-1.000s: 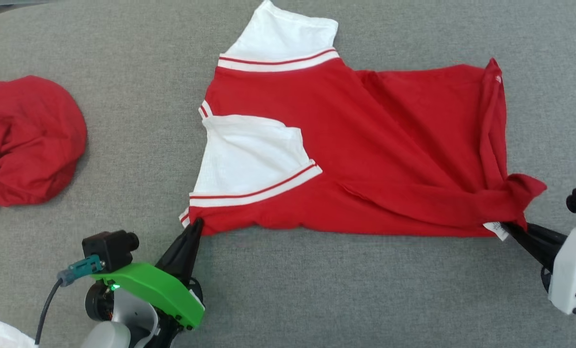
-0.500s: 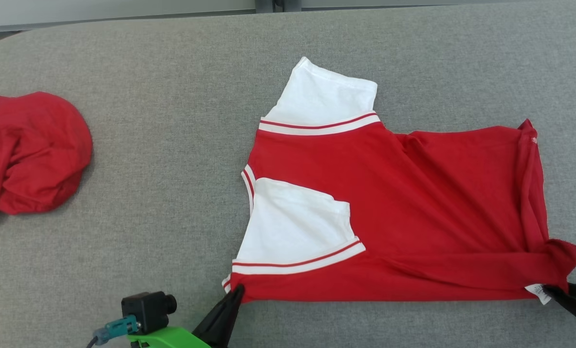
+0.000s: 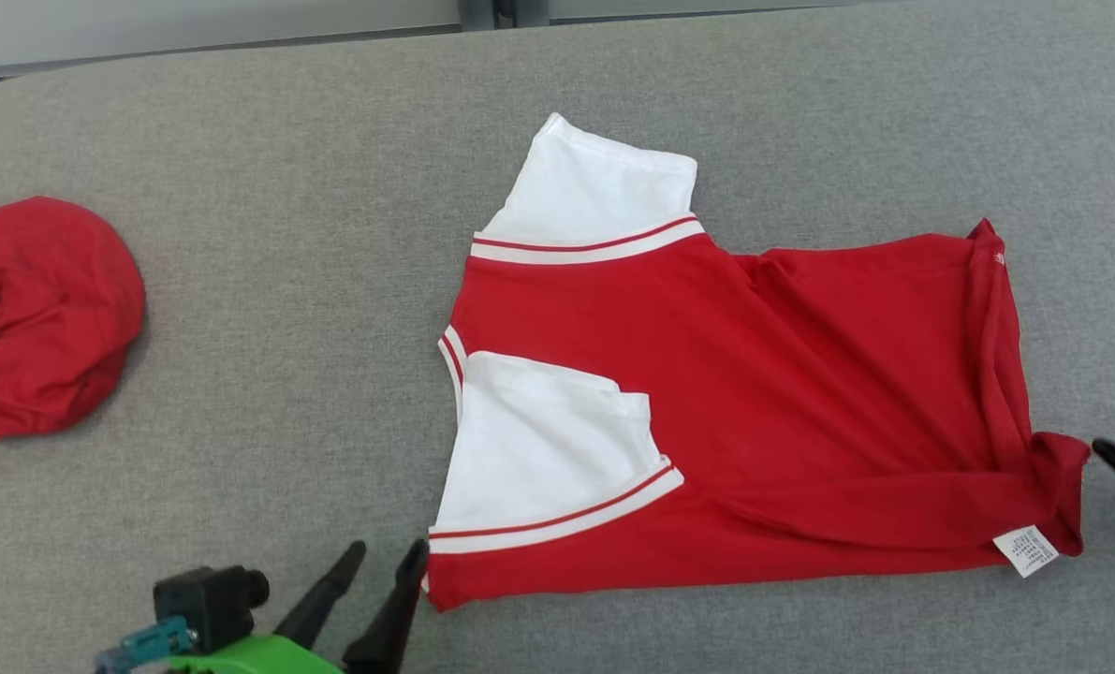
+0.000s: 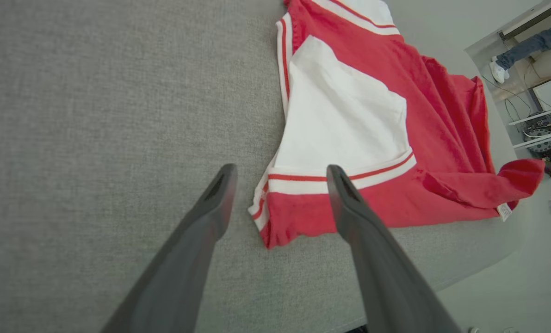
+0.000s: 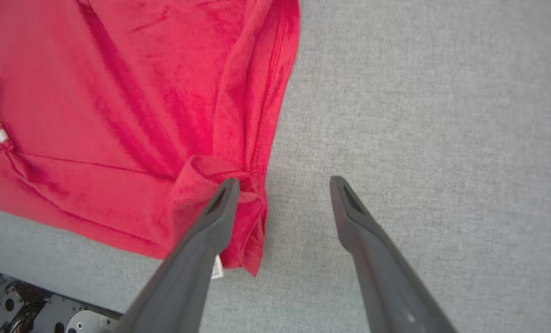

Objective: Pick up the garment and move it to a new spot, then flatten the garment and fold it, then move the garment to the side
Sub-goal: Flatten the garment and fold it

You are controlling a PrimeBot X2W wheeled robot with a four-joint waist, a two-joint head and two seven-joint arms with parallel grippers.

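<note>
The red T-shirt (image 3: 782, 374) lies spread on the grey counter (image 3: 286, 281), right of centre, with its white sleeves (image 3: 538, 449) toward the left and its hem toward the right. Its near-right corner is bunched up beside a white care label (image 3: 1025, 550). The left end effector (image 3: 387, 560) stands open at the near-left corner, gripping nothing. The right end effector (image 5: 284, 185) is likewise open and empty, partly over the bunched corner. The shirt looks like soft, light knit that would sag and crease when lifted, so pinching both layers at an edge corner seems best. A crumpled red garment (image 3: 42, 318) sits well apart at the left.
</note>
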